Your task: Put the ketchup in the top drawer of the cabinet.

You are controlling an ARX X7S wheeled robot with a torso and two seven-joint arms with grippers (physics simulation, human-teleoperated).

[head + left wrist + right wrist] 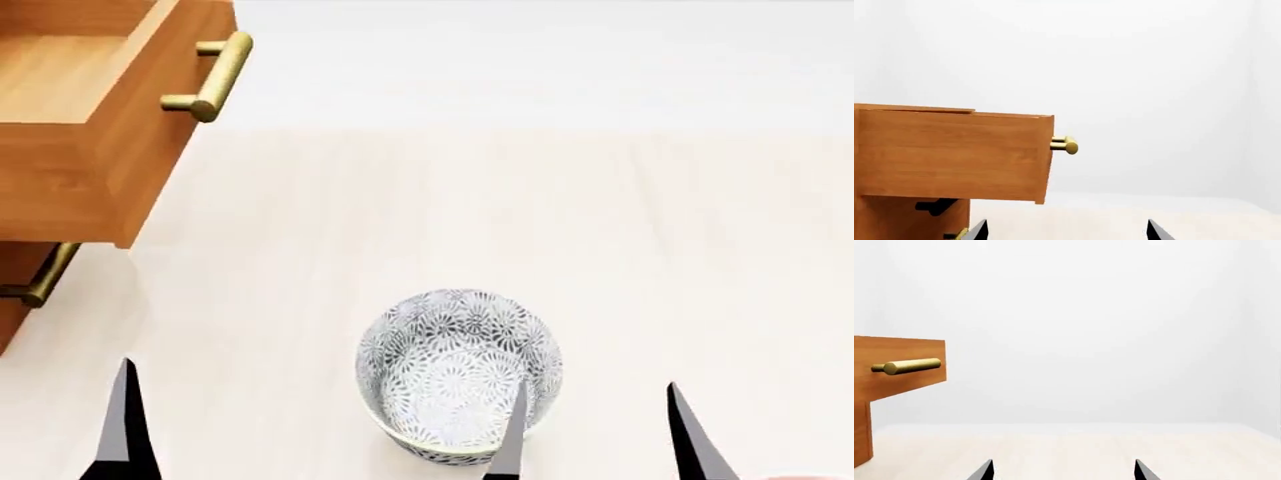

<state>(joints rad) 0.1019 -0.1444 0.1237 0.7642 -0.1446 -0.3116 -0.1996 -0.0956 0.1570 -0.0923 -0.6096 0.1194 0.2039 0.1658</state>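
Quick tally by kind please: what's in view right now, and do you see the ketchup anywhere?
Cabinet: 1
Open top drawer: 1
Brass bar handles: 3
Patterned bowl: 1
Ketchup: 0, not in any view
Total: 6

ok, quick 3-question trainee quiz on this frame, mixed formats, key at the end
1. True or false: the top drawer is pulled open.
2. What stands nearest the right gripper in the head view? A) patterned bowl B) brass handle C) lower drawer handle
3. Fill in: the ketchup is ____ in all three views.

Key
1. True; it juts out past the cabinet front.
2. A
3. Not visible. Both grippers are open and empty; the left gripper holds nothing.
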